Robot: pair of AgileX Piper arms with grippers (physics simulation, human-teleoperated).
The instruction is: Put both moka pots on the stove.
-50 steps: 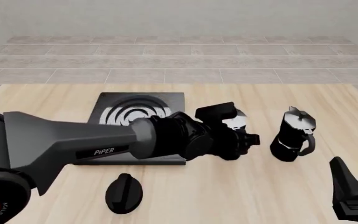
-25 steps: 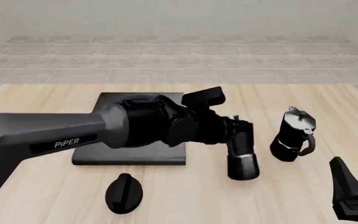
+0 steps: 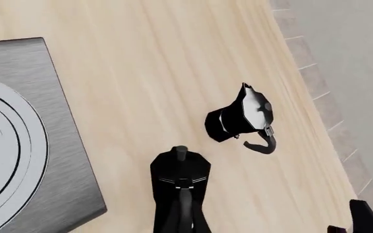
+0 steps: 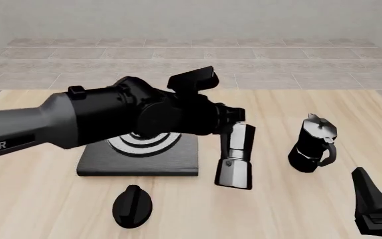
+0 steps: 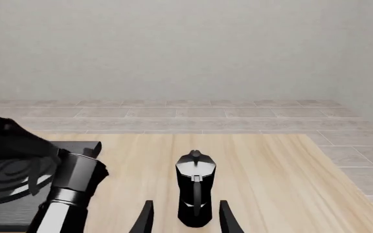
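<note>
A wooden table (image 4: 290, 209) carries the black stove (image 4: 177, 159) at about nine o'clock from centre, largely covered by the left arm (image 4: 78, 119), whose left gripper (image 4: 234, 134) has its jaws clenched on one moka pot (image 4: 236, 159), held tilted in the air just off the stove's three o'clock edge. The second moka pot (image 4: 312, 144) stands upright on the table at three o'clock, well apart from the stove. A black oval knob (image 4: 132, 206) lies at six o'clock of the stove, and the right gripper (image 5: 185, 218), jaws released, sits near the standing pot.

left tool (image 4: 234, 130) | raised, swung left | held moka pot (image 4: 236, 157) lifted, nearer stove (image 4: 177, 160)
</note>
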